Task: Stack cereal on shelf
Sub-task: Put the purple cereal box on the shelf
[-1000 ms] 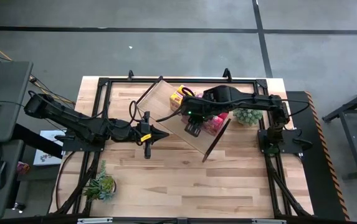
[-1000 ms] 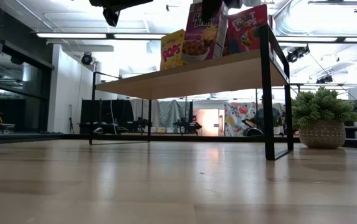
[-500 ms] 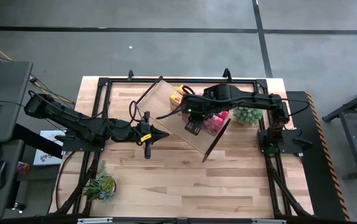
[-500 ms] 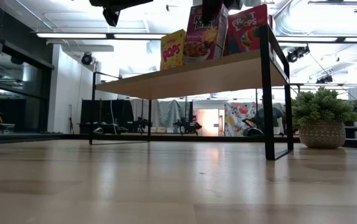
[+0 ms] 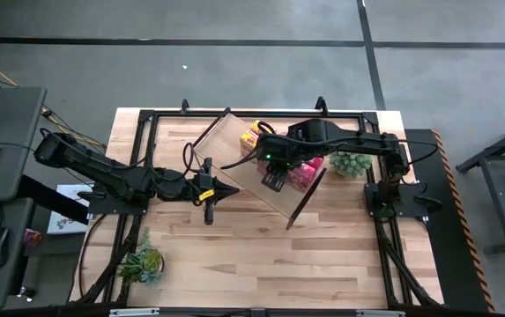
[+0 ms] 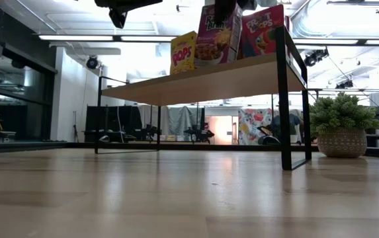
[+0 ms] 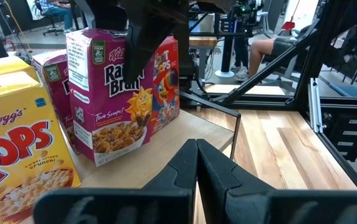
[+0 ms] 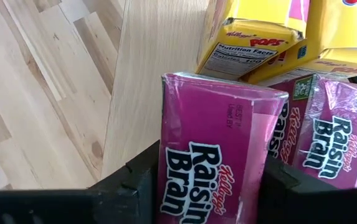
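Note:
The shelf (image 5: 234,150) stands slantwise at the table's far middle, its light-wood board on black legs (image 6: 285,99). On it stand yellow (image 6: 183,51), pink (image 7: 53,71) and red (image 6: 263,30) cereal boxes. My right gripper (image 8: 212,180) hangs over the shelf, its fingers around one pink cereal box (image 7: 113,99) at the board's near edge. My left gripper (image 7: 197,155) is shut and holds nothing. It hovers level just left of the shelf (image 5: 210,195) and points at the boxes. My right gripper has the pink box's top end (image 8: 218,124) between its two fingers (image 8: 131,180), one on each broad face. The fingers come from above, pointing steeply down. The box stands upright with its bottom (image 7: 113,155) on the shelf board.
A potted plant (image 5: 352,163) sits on the table right of the shelf, another (image 5: 144,262) at the near left. Bare tabletop (image 5: 261,255) lies in front of the shelf. Black rails (image 5: 234,114) frame the table.
The pink box in my right gripper has stayed upright on the shelf. My left gripper has kept still.

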Robot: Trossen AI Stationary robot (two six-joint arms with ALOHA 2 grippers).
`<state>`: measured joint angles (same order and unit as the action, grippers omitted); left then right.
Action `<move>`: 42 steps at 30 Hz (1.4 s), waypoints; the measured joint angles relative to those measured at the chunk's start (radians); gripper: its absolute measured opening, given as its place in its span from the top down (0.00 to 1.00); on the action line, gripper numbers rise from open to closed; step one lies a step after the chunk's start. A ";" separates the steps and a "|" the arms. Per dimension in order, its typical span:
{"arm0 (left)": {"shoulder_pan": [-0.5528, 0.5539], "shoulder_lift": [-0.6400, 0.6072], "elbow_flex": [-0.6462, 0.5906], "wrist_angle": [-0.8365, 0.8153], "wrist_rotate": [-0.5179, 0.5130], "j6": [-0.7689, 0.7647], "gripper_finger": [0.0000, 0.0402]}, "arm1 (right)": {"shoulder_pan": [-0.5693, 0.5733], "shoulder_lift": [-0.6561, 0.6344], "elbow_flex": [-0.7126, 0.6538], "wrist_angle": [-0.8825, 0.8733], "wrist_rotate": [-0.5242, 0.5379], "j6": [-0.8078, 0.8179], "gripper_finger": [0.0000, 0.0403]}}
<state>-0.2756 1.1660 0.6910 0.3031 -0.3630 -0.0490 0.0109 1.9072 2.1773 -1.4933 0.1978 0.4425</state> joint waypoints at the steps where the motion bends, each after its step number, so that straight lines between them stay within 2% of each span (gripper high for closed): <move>1: 0.000 0.000 0.000 0.000 0.000 0.000 1.00 | 0.000 0.000 0.000 0.000 0.000 -0.001 0.58; 11: 0.000 0.000 0.000 0.000 0.000 0.000 1.00 | 0.000 -0.001 0.000 0.001 0.025 0.001 0.45; 25: 0.000 0.000 0.000 0.000 0.000 0.000 1.00 | -0.001 -0.001 0.000 0.012 0.096 -0.033 0.45; 36: 0.000 0.000 0.000 -0.006 0.000 0.000 1.00 | -0.006 -0.019 0.000 0.099 0.098 -0.113 0.45; 42: 0.000 0.000 0.000 -0.023 -0.001 0.000 1.00 | 0.033 -0.058 0.002 0.173 0.099 -0.173 0.45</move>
<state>-0.2756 1.1660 0.6910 0.2798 -0.3643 -0.0489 0.0441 1.8490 2.1793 -1.3199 0.2964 0.2699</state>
